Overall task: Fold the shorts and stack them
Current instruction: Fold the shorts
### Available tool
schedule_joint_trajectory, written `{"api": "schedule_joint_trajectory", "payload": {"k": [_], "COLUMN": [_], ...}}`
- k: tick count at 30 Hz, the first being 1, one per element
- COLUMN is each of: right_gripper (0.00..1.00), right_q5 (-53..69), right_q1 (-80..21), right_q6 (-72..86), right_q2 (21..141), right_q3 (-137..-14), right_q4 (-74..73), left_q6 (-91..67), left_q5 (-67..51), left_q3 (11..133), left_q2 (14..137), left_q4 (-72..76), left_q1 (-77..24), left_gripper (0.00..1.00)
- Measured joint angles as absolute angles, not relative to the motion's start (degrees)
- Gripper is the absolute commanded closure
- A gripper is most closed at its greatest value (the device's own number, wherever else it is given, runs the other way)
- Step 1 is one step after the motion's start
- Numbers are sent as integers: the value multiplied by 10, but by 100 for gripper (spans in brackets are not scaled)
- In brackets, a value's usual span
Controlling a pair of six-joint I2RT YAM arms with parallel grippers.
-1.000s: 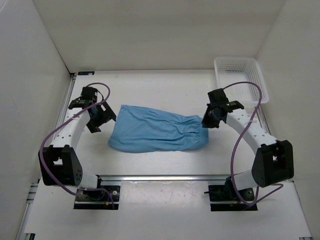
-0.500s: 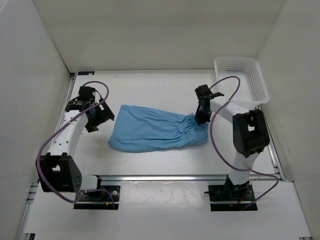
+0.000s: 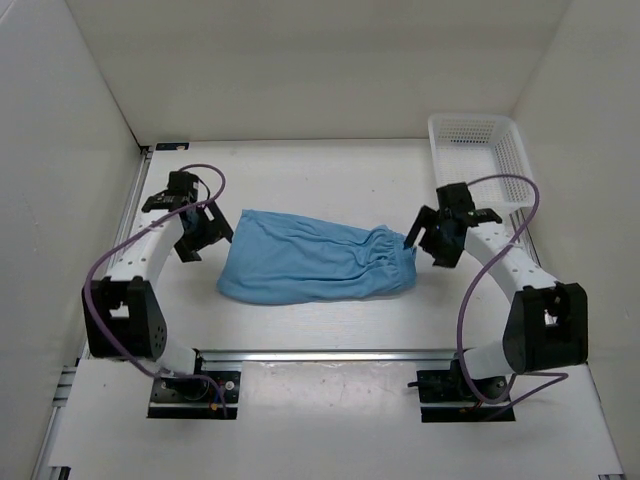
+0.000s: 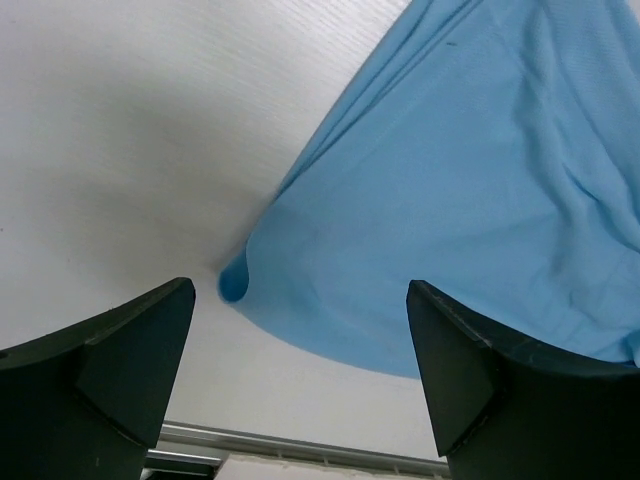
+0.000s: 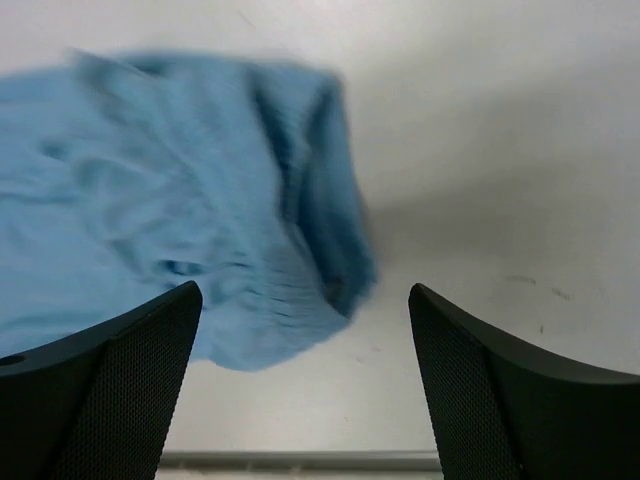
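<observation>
The light blue shorts [image 3: 310, 262] lie folded lengthwise across the middle of the table, gathered waistband at the right end [image 5: 290, 270] and leg hem at the left [image 4: 420, 200]. My left gripper [image 3: 199, 236] hovers just off the left end, open, with nothing between its fingers [image 4: 110, 370]. My right gripper [image 3: 432, 240] hangs just right of the waistband, open and holding nothing; both black fingers [image 5: 500, 390] stand wide apart, the left one at the waistband's edge.
A white mesh basket [image 3: 482, 155] sits at the back right corner. White walls enclose the table on three sides. An aluminium rail [image 3: 330, 354] runs along the near edge between the arm bases.
The right gripper was shut on the waistband, carried it a little left and back, then let go and opened, drawing back to the right. The left gripper stayed open, nearly still.
</observation>
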State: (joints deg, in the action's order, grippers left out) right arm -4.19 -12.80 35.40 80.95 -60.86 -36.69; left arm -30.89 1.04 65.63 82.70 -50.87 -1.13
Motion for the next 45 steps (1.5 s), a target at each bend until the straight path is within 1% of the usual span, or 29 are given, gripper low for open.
{"api": "schedule_joint_trajectory", "payload": {"k": [5, 9, 13, 16, 20, 21, 23, 24, 26, 28, 30, 34, 42, 45], "right_gripper": [7, 6, 6, 12, 45, 58, 71, 83, 94, 100, 100, 100, 100, 100], "right_q5": [59, 132, 190, 209, 221, 223, 227, 232, 232, 227, 210, 135, 1, -48], "right_q1": [-76, -56, -38, -29, -27, -27, -27, -26, -26, -27, -28, -29, -36, -61], "right_q6": [350, 355, 376, 399, 425, 432, 444, 453, 462, 467, 465, 439, 351, 328], "right_q2": [811, 811, 812, 824, 853, 866, 891, 901, 910, 911, 908, 887, 867, 867], "right_q3": [-492, -456, -422, -401, -396, -397, -400, -402, -403, -405, -414, -452, -612, -665], "right_q4": [-359, -329, -275, -239, -190, -177, -158, -149, -136, -135, -147, -207, -345, -387], "left_q6": [-308, -306, -306, -306, -306, -306, -307, -306, -307, -307, -307, -306, -318, -331], "left_q5": [3, -44, -72, -85, -97, -99, -105, -107, -109, -111, -112, -112, -112, -112], "left_q3": [662, 657, 655, 655, 658, 661, 670, 674, 679, 683, 684, 684, 670, 660], "left_q2": [931, 994, 1015, 1020, 1032, 1038, 1045, 1047, 1052, 1055, 1057, 1057, 1047, 1040], "left_q4": [-476, -449, -432, -424, -415, -415, -417, -416, -415, -415, -415, -415, -407, -404], "left_q1": [7, 40, 56, 55, 54, 54, 54, 54, 54, 54, 53, 48, 5, -25], "left_gripper": [4, 7, 7, 7, 7, 7, 7, 7, 7, 7, 7, 7, 7, 10]}}
